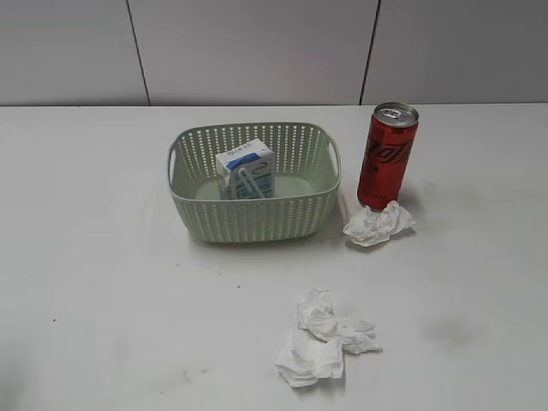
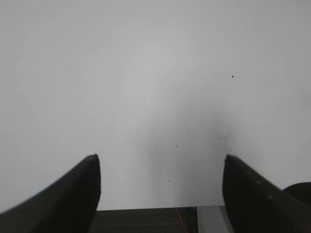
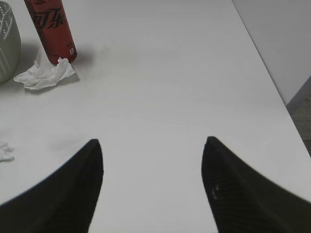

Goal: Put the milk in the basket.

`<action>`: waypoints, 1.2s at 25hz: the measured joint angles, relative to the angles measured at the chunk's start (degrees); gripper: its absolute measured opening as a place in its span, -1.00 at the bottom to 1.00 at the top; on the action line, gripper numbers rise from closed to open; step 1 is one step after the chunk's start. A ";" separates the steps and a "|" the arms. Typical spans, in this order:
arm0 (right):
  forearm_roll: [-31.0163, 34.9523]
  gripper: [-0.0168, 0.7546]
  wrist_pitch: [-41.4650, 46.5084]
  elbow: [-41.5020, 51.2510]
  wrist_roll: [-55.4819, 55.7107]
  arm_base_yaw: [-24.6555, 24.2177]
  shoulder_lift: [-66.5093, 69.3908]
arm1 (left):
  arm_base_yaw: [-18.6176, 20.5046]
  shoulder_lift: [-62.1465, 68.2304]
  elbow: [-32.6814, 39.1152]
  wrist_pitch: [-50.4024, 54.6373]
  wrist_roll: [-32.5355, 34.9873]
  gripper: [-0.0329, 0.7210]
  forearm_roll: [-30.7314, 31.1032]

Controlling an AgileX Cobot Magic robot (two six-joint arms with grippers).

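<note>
The milk [image 1: 245, 170], a small white carton with blue print and a white straw on its side, stands inside the pale green perforated basket [image 1: 253, 214] in the middle of the table. Neither arm shows in the exterior view. My left gripper [image 2: 161, 158] is open and empty over bare white table near its front edge. My right gripper [image 3: 152, 141] is open and empty over bare table, well to the right of the basket, whose rim shows at the right wrist view's left edge [image 3: 7, 46].
A tall red soda can [image 1: 387, 155] stands right of the basket, with a crumpled tissue [image 1: 378, 224] at its foot; both show in the right wrist view [image 3: 50, 29] [image 3: 44, 75]. Another crumpled tissue [image 1: 324, 340] lies at the front. The table's right edge [image 3: 272, 82] is near.
</note>
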 joint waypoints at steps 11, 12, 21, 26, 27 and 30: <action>0.00 0.34 -0.05 0.00 0.00 0.00 0.00 | 0.00 -21.39 14.42 -3.09 0.00 0.62 -0.39; 0.00 0.34 -0.05 0.00 0.00 0.00 0.00 | 0.00 -23.04 14.55 -3.17 0.00 0.62 -0.51; 0.00 0.34 0.01 0.00 0.00 0.00 0.00 | 0.00 -35.14 14.73 -3.68 0.00 0.62 -1.02; 0.00 0.34 0.01 0.00 0.00 0.00 0.00 | 0.00 -42.03 14.91 -3.68 0.00 0.62 -1.07; 0.00 0.34 0.01 0.00 0.00 0.00 0.00 | 0.00 -43.53 14.91 -3.68 0.00 0.62 -1.07; 0.00 0.34 0.01 0.00 0.00 0.00 0.00 | 0.00 -47.64 14.96 -3.68 0.00 0.62 -1.07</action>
